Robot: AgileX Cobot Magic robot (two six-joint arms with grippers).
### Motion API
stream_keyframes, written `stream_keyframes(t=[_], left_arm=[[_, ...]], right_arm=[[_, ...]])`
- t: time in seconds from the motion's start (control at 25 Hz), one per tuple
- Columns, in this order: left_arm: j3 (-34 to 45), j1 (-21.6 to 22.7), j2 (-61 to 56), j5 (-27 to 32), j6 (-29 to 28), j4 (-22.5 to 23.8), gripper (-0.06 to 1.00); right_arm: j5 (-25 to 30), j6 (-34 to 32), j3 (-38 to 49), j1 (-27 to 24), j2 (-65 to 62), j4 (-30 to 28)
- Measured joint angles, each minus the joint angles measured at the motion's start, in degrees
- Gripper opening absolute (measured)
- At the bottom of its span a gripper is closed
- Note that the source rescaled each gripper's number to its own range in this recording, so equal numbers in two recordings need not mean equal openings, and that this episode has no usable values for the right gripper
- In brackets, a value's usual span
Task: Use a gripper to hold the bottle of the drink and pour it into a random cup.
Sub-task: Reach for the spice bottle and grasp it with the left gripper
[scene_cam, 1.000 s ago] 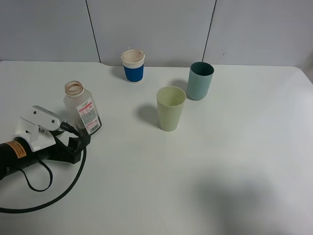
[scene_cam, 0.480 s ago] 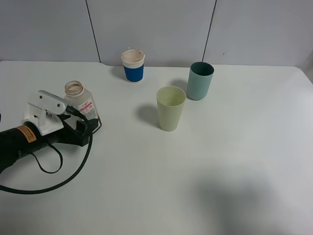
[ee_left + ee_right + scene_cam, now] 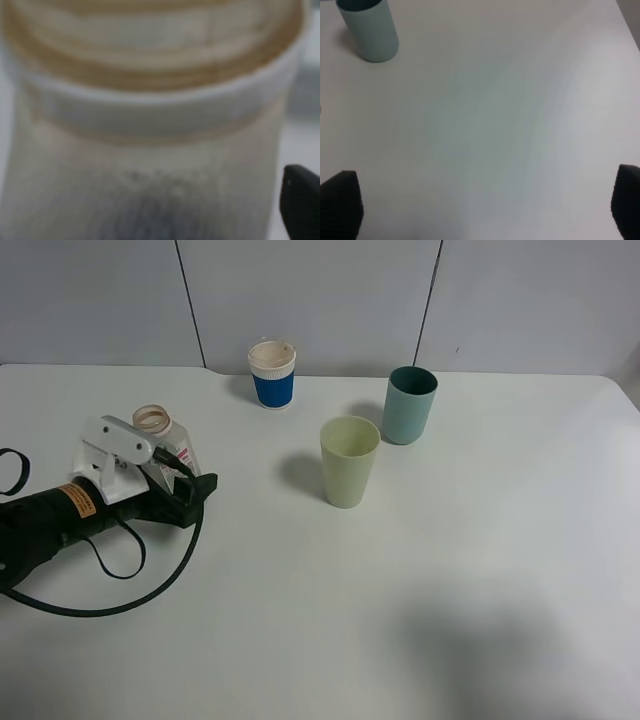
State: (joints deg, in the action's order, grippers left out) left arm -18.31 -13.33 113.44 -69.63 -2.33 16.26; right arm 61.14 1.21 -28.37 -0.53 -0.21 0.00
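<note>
Exterior high: left gripper lay low over the table, jaws spread wide about the upright bottle, with no clamp evident. The bottle filled the left wrist view, blurred. The cup stood well apart. The right gripper jaws were parted and held nothing.

Bright, even light fills the high view. On the white surface, soft shadows fall to the left of the cup, and a broad dim patch lies near the front. The left wrist view blurs the bottle entirely; the right wrist view is slightly soft.
</note>
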Motion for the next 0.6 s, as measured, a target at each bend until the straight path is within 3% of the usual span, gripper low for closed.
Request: stream_keyframes(t=[0.24,0.4,0.52,0.6], left_arm=[[-2.44,0.0,2.12,0.0,-0.94,0.72,0.77],[-2.61,0.0,2.24,0.0,-1.11,0.72,0.71],[-2.61,0.0,2.24,0.0,-1.05,0.67,0.54],[-2.61,0.0,2.44,0.0,-0.52,0.41,0.26]], right_arm=[[0.0,0.0,0.0,0.0,0.0,0.0],[0.0,0.0,0.0,0.0,0.0,0.0],[0.0,0.0,0.0,0.0,0.0,0.0],[0.0,0.0,0.0,0.0,0.0,0.0]])
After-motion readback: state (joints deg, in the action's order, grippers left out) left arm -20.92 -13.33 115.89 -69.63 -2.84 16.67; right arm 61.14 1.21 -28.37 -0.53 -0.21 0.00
